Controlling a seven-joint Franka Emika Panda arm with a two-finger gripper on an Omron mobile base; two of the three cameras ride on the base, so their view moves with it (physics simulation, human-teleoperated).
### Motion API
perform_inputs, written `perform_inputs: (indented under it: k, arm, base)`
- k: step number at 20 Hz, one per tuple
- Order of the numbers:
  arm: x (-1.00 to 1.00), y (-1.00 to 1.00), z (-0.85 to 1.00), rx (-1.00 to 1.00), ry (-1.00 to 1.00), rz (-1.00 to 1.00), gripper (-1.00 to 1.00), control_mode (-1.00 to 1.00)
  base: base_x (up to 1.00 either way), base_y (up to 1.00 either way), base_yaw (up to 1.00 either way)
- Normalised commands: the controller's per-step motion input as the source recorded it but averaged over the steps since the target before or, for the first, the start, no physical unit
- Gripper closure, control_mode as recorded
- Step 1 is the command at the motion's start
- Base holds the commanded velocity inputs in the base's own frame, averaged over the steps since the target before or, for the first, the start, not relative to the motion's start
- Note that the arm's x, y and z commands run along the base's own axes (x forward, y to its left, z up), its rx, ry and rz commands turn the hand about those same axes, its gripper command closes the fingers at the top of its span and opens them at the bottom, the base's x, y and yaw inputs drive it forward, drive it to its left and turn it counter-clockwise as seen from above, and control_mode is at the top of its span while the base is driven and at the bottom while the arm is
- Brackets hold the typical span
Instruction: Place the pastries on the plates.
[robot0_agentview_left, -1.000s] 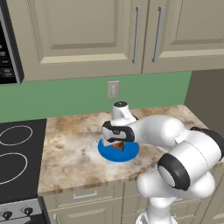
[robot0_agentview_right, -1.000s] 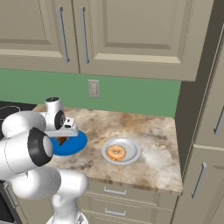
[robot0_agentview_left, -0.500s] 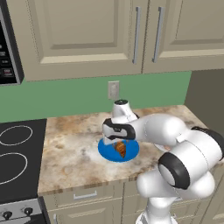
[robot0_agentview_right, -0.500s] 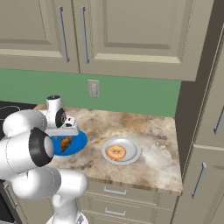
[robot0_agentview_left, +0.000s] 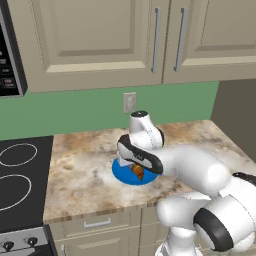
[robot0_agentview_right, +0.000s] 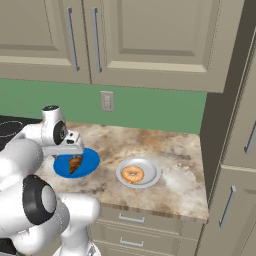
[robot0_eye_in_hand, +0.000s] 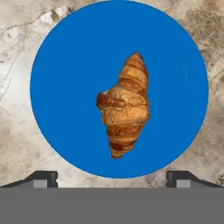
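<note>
Croissant (robot0_eye_in_hand: 124, 107) now lies free on the blue plate (robot0_eye_in_hand: 61, 87), released since a second ago, when the gripper (robot0_eye_in_hand: 111, 177) sat low over it with its fingers closer together.

Seen from the hand, the fingers (robot0_eye_in_hand: 41, 177) stand spread wide at either side, holding nothing, with the croissant near the plate's middle between and beyond them. On the marbled counter (robot0_agentview_right: 175, 175), the blue plate (robot0_agentview_right: 60, 167) carries the croissant (robot0_agentview_right: 75, 163) under the hand, and the white plate (robot0_agentview_right: 150, 172) beside it, apart, holds the ring donut (robot0_agentview_right: 132, 174) a little off its centre, unchanged from before.
</note>
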Motion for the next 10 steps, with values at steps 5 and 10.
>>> perform_inputs:
  k: [5,10]
  arm:
    - [-0.87,0.18,0.37,0.00,-0.25,-0.04,-1.00,-1.00]
    - [-0.56,0.19,0.91,0.01,-0.22,-0.08,-1.00,-1.00]
  base:
    - [0.00,0.00,0.00]
    - [0.00,0.00,0.00]
